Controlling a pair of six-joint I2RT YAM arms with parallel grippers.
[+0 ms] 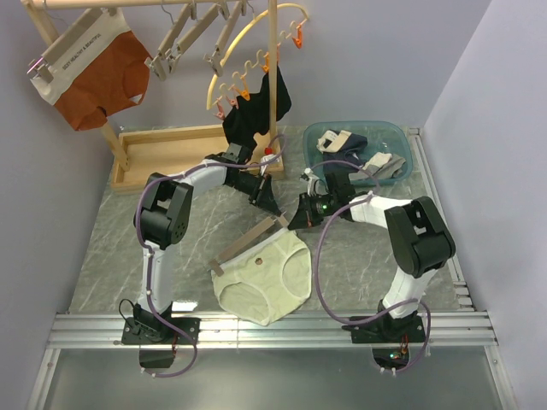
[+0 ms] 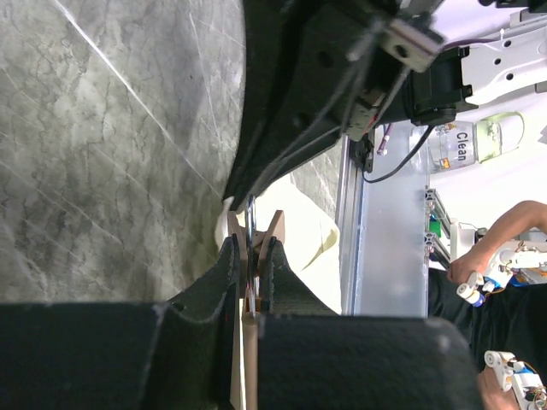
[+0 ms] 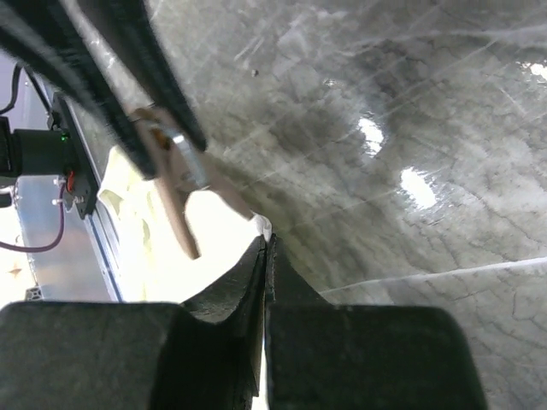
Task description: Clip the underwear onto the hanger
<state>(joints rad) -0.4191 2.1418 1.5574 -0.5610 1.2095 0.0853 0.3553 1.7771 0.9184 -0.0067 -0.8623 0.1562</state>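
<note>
The cream-yellow underwear (image 1: 265,278) lies flat on the marble table in the top view. The light-wood hanger (image 1: 248,243) lies slanted along its waistband. My left gripper (image 1: 275,210) is at the hanger's upper right end. In the left wrist view it (image 2: 250,256) is shut on the hanger's wooden clip (image 2: 275,227), squeezing it, with the cream cloth (image 2: 312,243) just beyond. My right gripper (image 1: 296,224) is beside it, shut on the waistband corner of the underwear (image 3: 267,229). The clip (image 3: 171,184) shows just left of that corner.
A blue bin (image 1: 402,145) with folded garments stands behind the right arm. A wooden tray (image 1: 171,147) is at the back left. A rack holds rust-orange briefs (image 1: 94,73), spare wood hangers (image 1: 197,34), a yellow hoop (image 1: 248,43) and a black garment (image 1: 256,111).
</note>
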